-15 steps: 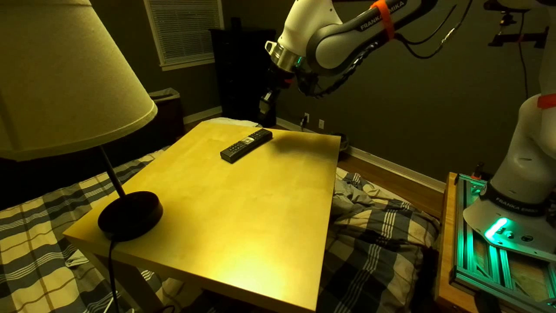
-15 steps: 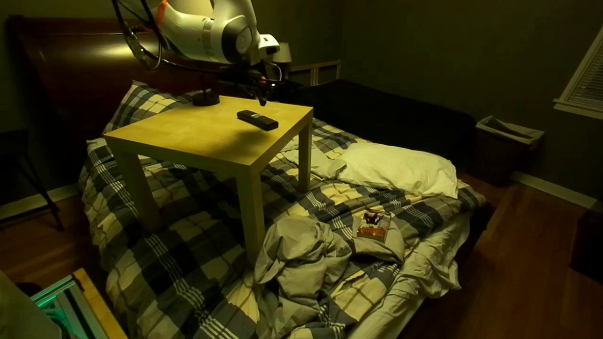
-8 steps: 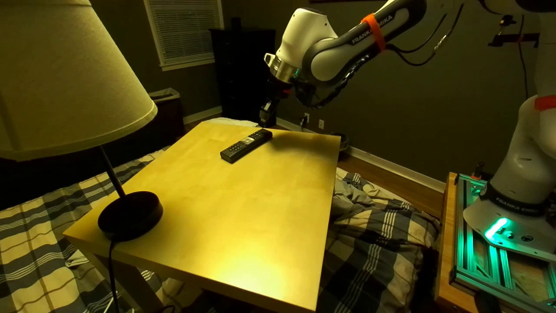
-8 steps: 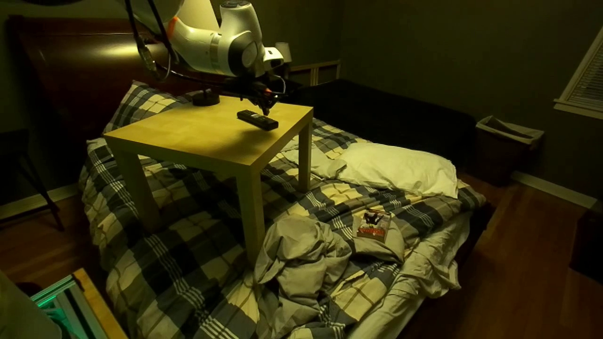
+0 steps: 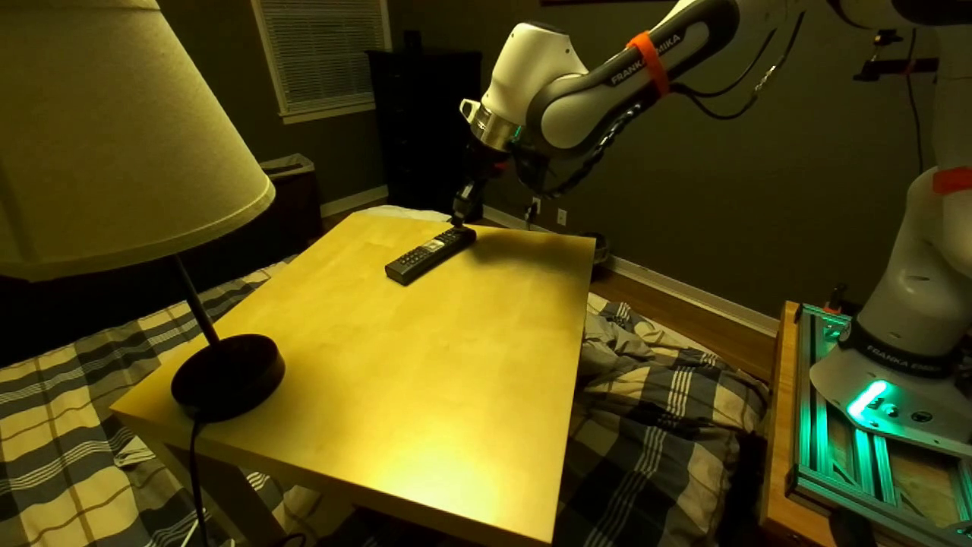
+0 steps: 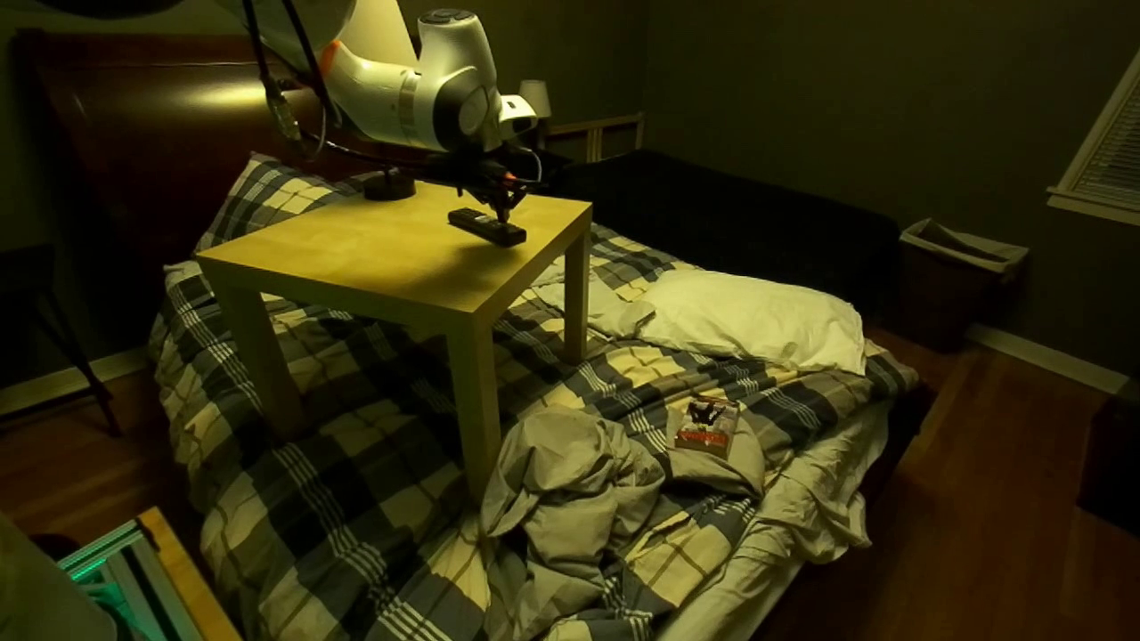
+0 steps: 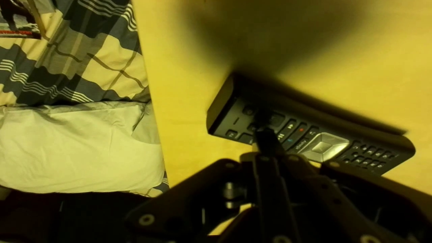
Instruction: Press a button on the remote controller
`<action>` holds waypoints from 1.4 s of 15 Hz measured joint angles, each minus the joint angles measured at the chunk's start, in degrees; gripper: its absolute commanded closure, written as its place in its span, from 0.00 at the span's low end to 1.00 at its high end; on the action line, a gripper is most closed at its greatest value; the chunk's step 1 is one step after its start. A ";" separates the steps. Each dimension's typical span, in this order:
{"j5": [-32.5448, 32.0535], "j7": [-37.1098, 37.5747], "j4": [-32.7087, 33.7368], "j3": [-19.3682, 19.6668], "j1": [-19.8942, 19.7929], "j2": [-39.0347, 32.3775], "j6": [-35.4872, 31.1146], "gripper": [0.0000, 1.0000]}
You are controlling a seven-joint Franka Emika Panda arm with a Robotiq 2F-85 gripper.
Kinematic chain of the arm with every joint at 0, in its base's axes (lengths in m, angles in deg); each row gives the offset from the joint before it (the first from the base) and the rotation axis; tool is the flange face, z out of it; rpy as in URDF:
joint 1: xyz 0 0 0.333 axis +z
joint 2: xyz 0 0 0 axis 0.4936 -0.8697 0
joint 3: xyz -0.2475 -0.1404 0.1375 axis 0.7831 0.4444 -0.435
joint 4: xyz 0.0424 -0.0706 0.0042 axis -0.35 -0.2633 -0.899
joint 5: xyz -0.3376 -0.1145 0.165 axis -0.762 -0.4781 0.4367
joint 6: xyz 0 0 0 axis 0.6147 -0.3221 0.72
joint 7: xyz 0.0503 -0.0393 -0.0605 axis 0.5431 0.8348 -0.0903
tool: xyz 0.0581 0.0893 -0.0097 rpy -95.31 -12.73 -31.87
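The remote [image 5: 431, 255] lies flat on the counter [image 5: 456, 357], close to the middle of its far edge as seen in an exterior view. It is set at a slant, one end near that edge and the other pointing toward the near left corner, near which the round base [image 5: 228, 376] of a lamp [image 5: 121, 152] stands. The arm [image 5: 547, 114] reaches in from past the right edge, and its jaws slant down to the end of the remote nearest the far edge. They are closed, meeting in one narrow black point. In the wrist view they cover some of the buttons [image 7: 291, 125] between that end and the silver square [image 7: 323, 147]; whether they touch the remote I cannot tell. A shadow [image 5: 524, 257] falls near the far right corner. The counter stands on a plaid bed [image 6: 356, 525], and past the far edge lies a white pillow [image 6: 757, 320].
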 measured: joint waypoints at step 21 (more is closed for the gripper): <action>-3.18 2.82 0.00 3.57 3.05 -0.83 -1.36 1.00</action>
